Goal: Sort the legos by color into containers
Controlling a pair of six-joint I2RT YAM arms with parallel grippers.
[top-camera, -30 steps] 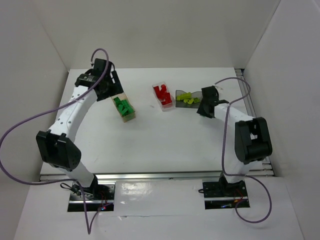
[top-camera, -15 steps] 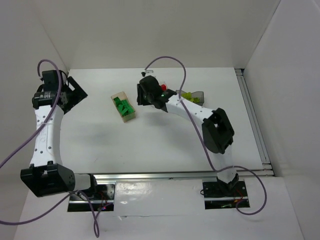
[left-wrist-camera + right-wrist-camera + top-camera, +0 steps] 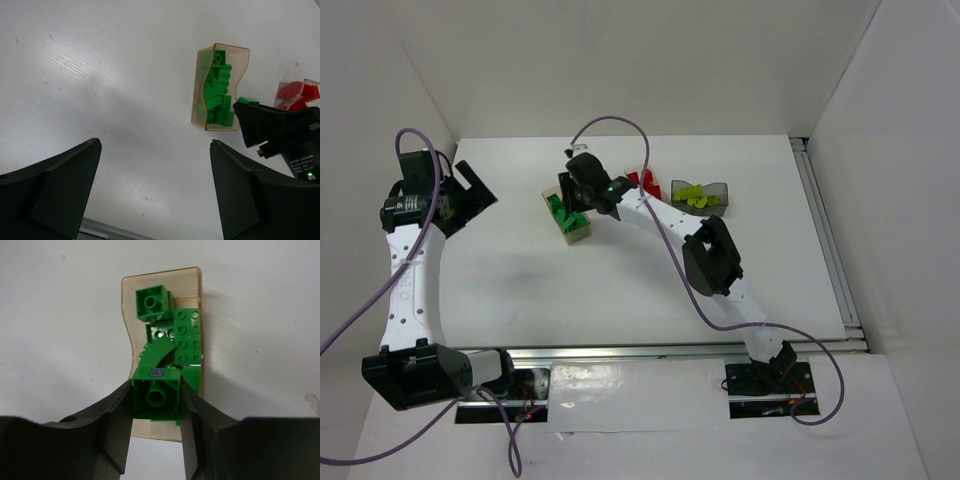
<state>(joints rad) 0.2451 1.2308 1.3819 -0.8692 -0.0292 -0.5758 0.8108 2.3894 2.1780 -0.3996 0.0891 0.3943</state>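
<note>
The right arm's fingers, having swung across the bench, now pinch a dark green studded plastic brick just above the tan open-top box of green bricks; letting go should sort it. The left fingers have withdrawn, spread wide and empty.

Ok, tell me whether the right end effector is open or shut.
Shut: the right end effector clamps a green brick above the tan box.
</note>
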